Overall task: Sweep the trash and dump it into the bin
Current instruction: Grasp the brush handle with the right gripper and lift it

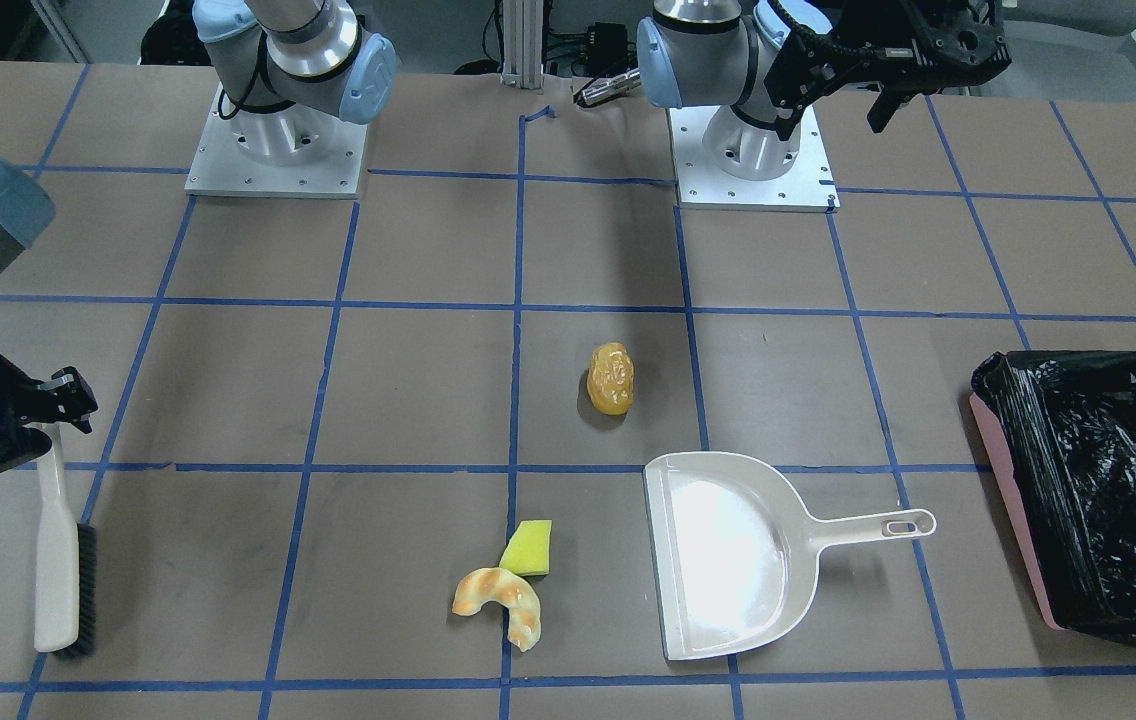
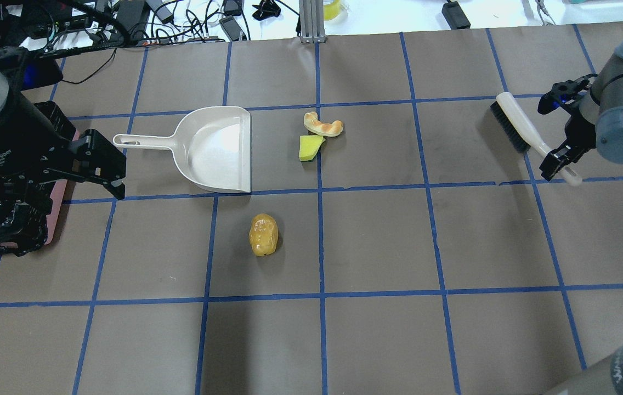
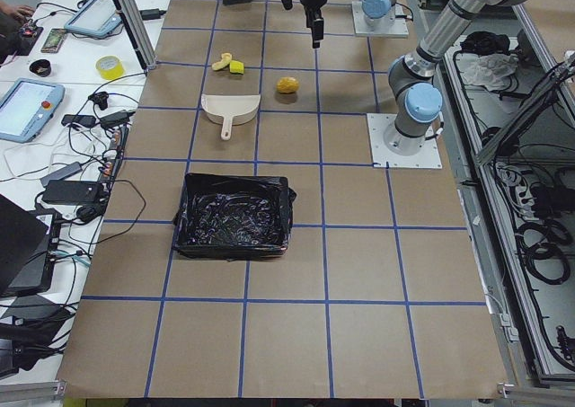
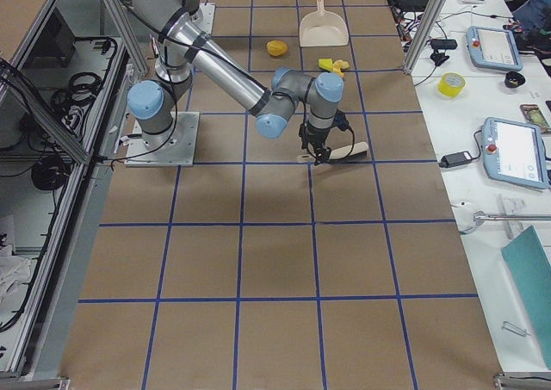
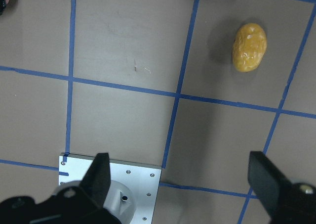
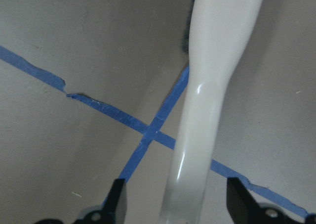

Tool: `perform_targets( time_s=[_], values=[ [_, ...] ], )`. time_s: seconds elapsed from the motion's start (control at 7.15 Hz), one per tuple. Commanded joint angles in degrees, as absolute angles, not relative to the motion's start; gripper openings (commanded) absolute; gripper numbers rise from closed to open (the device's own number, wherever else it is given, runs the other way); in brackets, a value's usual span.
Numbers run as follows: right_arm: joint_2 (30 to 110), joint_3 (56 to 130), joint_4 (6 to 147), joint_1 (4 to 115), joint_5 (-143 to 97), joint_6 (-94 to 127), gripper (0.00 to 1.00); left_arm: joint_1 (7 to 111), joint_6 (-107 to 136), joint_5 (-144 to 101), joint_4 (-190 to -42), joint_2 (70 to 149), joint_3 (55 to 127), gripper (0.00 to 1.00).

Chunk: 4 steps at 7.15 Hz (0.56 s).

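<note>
At the right gripper (image 6: 176,189): spread, fingers (image 6: 117,204) on either side of the brush (image 6: 217,61) handle with a gap on both sides, so pinching nothing yet. Looks placed for closing on the handle's thin end. That would leave the bristle head free out ahead of the fingertips for sweeping. Lying flat on the table (image 1: 408,390) for now.

Well off to this hand's side, toward the other arm: the trash. Croissant (image 1: 500,600) and sponge (image 1: 528,548) just beside each other, perhaps touching. Amber piece (image 1: 611,378) apart from them, nearer the robot's bases.

Beyond the trash: dustpan (image 1: 728,550), mouth turned toward croissant and sponge, handle pointing away. Suits a straight push in. Farther on, past that handle: bin (image 1: 1038,470), well apart from this hand.

Between hand and trash: a long stretch of open table, room for a low stroke. Judging by the right side view, brush, croissant and dustpan sit toward the table's far edge, so better to stroke along it than outward.

At the left gripper (image 5: 178,159): spread and empty, raised, amber piece below and ahead.
</note>
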<state>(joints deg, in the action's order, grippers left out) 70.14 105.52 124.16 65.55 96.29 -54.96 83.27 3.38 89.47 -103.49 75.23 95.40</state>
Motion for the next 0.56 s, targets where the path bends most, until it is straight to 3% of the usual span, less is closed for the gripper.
perform_targets(
  time_s=[0.0,0.14,0.42],
  values=[
    [70.2,105.5,124.7,65.5,96.6,-54.9,0.05,83.3,3.3,89.5,-103.5,75.2,95.4,1.0],
    [70.6,105.1,124.5,65.6,96.6,-54.2,0.0,83.2,3.3,89.5,-103.5,75.2,95.4,1.0],
    [73.5,104.6,123.1,66.9,97.0,-43.2,0.0,83.2,3.4,89.5,-103.6,75.2,95.6,1.0]
  ],
)
